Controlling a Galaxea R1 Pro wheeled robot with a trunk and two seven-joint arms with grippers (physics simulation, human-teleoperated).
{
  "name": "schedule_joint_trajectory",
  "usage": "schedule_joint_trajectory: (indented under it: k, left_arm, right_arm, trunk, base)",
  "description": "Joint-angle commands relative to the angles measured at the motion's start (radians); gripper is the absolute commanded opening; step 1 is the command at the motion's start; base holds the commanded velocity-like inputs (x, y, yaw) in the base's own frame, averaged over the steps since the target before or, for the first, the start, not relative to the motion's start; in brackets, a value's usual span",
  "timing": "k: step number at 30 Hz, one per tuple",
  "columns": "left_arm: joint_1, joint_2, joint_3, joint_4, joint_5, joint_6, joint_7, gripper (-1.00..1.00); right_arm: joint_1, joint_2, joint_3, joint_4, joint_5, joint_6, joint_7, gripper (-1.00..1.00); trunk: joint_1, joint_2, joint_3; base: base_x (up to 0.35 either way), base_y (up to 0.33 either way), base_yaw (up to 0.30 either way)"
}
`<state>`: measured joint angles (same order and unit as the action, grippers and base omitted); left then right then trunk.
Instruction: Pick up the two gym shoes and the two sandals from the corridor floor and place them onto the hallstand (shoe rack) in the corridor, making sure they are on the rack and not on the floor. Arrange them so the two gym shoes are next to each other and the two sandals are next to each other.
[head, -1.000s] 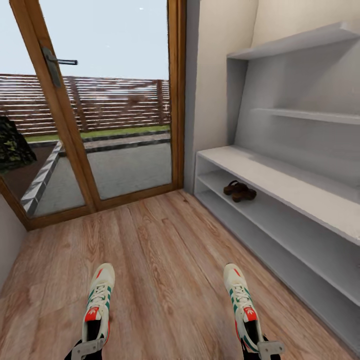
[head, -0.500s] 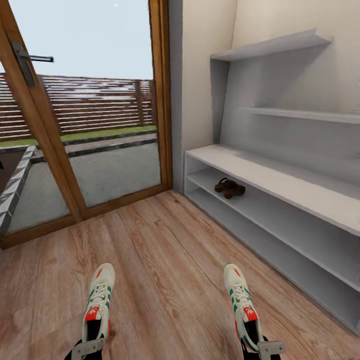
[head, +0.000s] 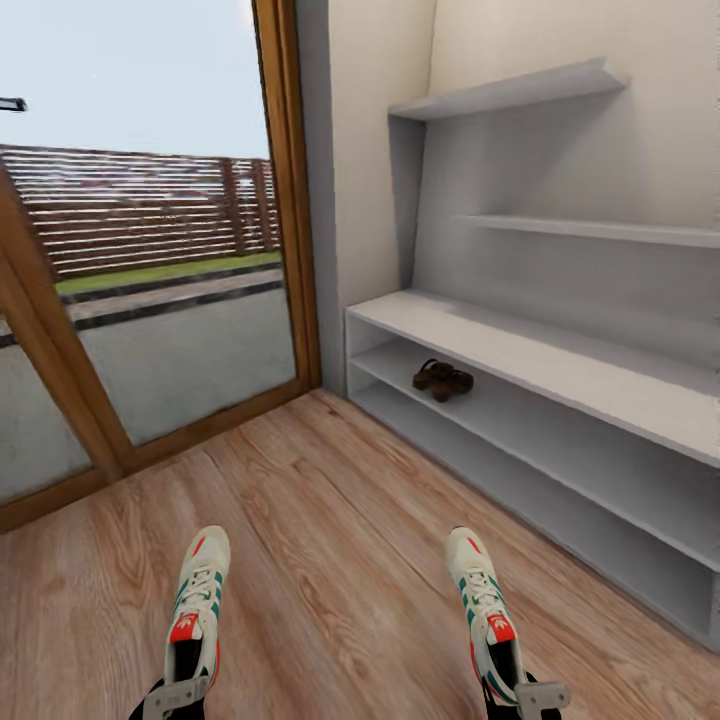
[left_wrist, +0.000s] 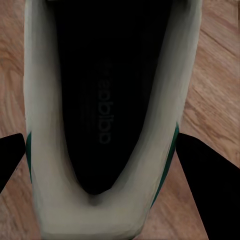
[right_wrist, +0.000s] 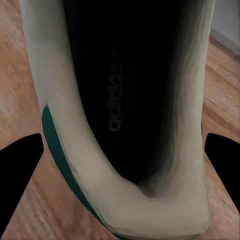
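Each arm carries one of the two gym shoes, and what matters for the coming move is where the hallstand (head: 560, 360) lies from them: ahead and off to the right-arm side. The right gripper (head: 520, 690) is therefore the nearer one, and the left gripper (head: 175, 692) has the whole width of bare corridor floor (head: 330, 540) between it and the rack. The left gym shoe (head: 196, 605) sits between that gripper's dark fingers (left_wrist: 207, 175), which are closed against the heel on either side; the right gym shoe (head: 484, 608) is clamped at the heel in the same way by its fingers (right_wrist: 222, 160). Both shoes have their long axis running straight out from the grippers, toes forward, roughly parallel and well apart from each other. They appear to be held clear of the planks, though how far cannot be told. The two sandals (head: 443, 379) already lie together on the upper of the two open tiers under the bench top, near the rack's end by the glass door (head: 170, 300), far ahead of the right gripper. As a judgement, the shoes must swing toward the right-arm side to go in toe first, and end up side by side.
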<state>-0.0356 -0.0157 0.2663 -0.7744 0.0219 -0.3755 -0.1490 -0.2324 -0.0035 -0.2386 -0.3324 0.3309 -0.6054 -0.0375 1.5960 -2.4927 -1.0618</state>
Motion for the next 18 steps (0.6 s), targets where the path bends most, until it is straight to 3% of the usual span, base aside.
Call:
schedule_joint_trajectory:
  k: [1,8,18]
  left_arm:
    - [-0.001,-0.001,0.005,0.001,0.003,-0.002,-0.011,-1.0]
    - [-0.001,-0.001,0.005,0.001,0.003,-0.002,-0.011,-1.0]
    - [0.0,-0.001,0.005,0.001,0.003,-0.002,-0.011,-1.0]
  right_arm:
    - [-0.001,0.0,-0.005,0.001,0.011,-0.004,-0.004,-1.0]
    - [-0.001,0.0,-0.005,0.001,0.011,-0.004,-0.004,-1.0]
    - [-0.002,0.0,-0.005,0.001,0.011,-0.004,-0.004,-1.0]
  trunk:
    - [0.0,0.0,-0.001]
    - [0.0,0.0,-0.001]
    - [0.0,0.0,-0.001]
  base:
    - [0.235,0.272,-0.263]
    - [0.197,0.225,-0.263]
    - [0.036,0.038,-0.262]
